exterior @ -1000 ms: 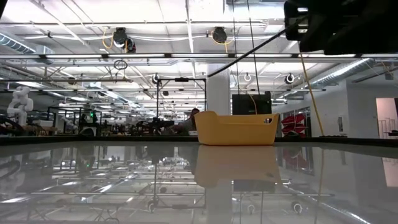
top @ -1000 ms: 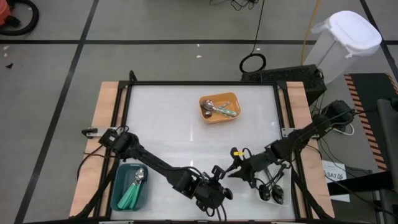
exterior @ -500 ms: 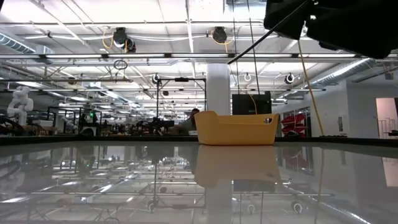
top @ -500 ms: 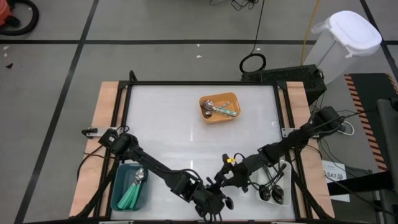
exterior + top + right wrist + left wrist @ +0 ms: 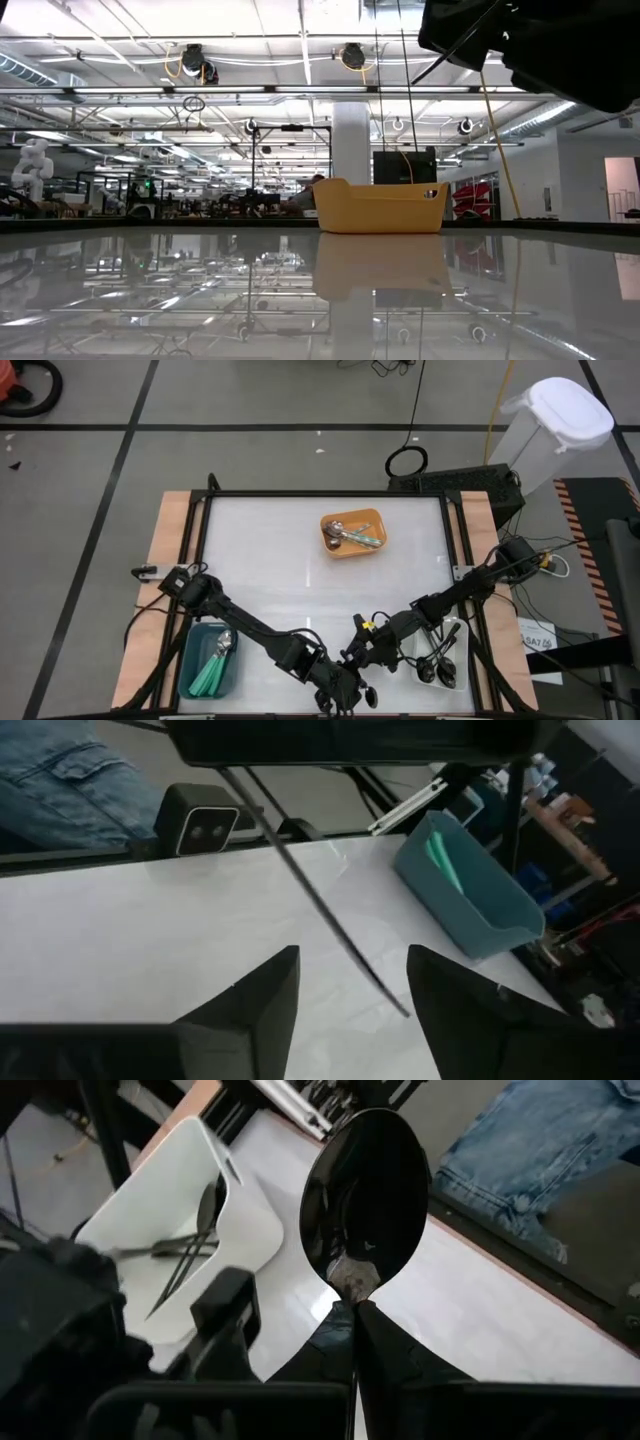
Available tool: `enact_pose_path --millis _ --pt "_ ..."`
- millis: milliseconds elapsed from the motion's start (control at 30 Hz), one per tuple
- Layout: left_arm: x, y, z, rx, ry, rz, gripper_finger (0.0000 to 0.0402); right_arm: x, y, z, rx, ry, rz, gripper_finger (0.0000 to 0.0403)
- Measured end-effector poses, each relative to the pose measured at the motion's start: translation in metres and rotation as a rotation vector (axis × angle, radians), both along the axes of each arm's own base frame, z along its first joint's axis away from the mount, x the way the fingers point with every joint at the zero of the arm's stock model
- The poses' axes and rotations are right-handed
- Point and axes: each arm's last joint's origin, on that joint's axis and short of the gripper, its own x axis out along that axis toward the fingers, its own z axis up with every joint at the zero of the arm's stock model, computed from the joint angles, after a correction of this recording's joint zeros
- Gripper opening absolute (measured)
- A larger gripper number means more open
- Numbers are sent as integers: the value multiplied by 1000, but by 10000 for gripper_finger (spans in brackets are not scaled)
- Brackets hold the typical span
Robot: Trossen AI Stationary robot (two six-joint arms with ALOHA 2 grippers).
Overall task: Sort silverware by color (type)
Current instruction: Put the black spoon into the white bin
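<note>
White tray [image 5: 250,1230] holds black spoons; left gripper [image 5: 355,1315] pinches a black spoon [image 5: 365,1195] bowl-forward, its handle between the right gripper's [image 5: 345,985] wide fingers.

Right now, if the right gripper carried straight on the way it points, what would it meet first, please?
Probably the black spoon's thin handle, which the shut left gripper holds across the open right gripper's line. Beyond it lies the teal tray, though depth is unclear.

Glossy black spoon [image 5: 366,1205] upright, bowl up, handle pinched at neck. Teal-handled, silver-bowled spoons [image 5: 213,663] piled in teal tray. Black spoons [image 5: 440,658] piled in white tray. Mixed silver and teal-handled spoons [image 5: 350,536] in orange tray.
</note>
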Motion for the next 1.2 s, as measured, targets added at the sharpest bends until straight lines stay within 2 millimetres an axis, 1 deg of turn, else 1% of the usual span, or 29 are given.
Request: enact_pose_path --millis 200,333,567,700,800,867,933,1033,1200 --pt "0 0 0 5 2 -20 0 1 1 -1 -4 -25 22 165" --pt "1 1 0 0 4 -54 0 2 2 0 -4 -26 37 142" --pt "2 -1 2 -9 -22 -133 0 7 6 2 -17 20 66 88" --pt "2 -1 2 -13 -16 -131 0 9 7 4 -18 26 81 44" --pt "1 -1 3 -39 -2 -106 4 7 7 -1 -48 53 93 12" --pt "1 0 2 -53 11 -70 11 7 7 -2 -67 62 92 9" --pt "0 1 1 -58 31 6 21 7 5 -3 -88 68 49 11" --pt "-2 4 -2 -60 52 106 47 7 3 -5 -126 80 -5 6" --pt "-6 3 -3 -51 65 196 105 2 -1 10 -170 61 -106 3"
